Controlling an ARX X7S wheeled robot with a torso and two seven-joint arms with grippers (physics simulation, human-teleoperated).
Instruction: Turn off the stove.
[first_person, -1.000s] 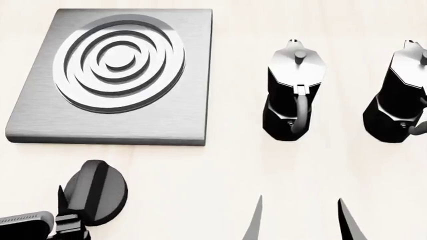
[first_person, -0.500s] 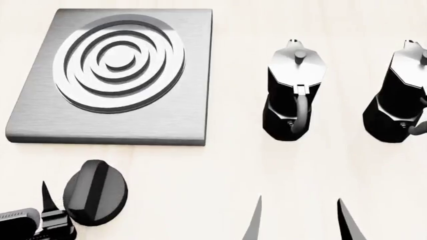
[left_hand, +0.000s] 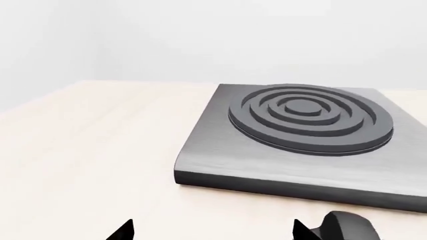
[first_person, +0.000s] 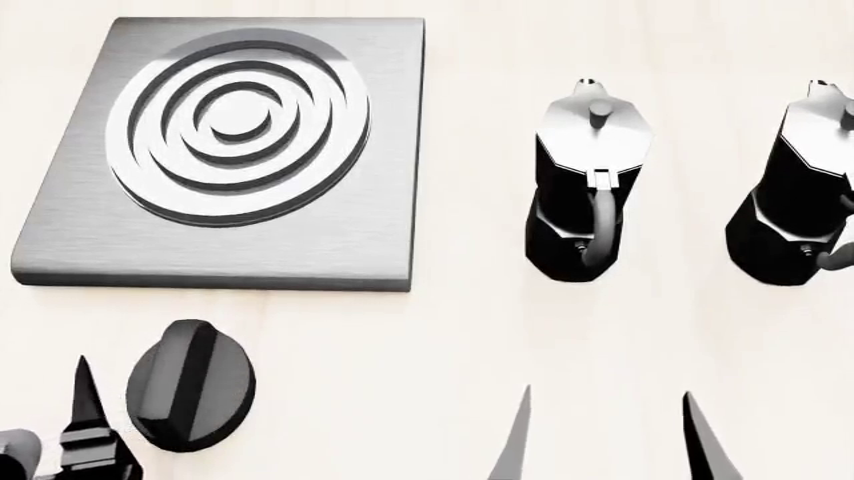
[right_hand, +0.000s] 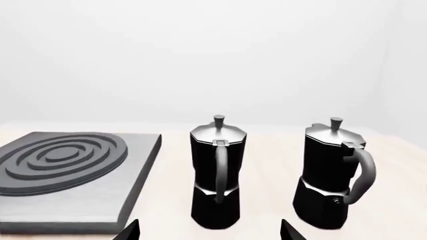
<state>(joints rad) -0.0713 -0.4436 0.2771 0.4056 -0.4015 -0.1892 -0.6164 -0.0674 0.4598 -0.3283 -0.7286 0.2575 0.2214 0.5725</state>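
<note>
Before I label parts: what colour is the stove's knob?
Black knob, clearest in the head view.

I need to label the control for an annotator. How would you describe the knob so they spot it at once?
Find the grey square stove. On the table just in front of its near edge lies the knob, a black round disc with a raised ridge, flat and low, unlike the two tall moka pots.

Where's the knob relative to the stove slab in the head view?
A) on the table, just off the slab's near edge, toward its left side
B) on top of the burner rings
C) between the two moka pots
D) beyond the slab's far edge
A: the black ridged knob lies on the table just off the near edge of the stove slab, clear of the burner and both moka pots.
</note>
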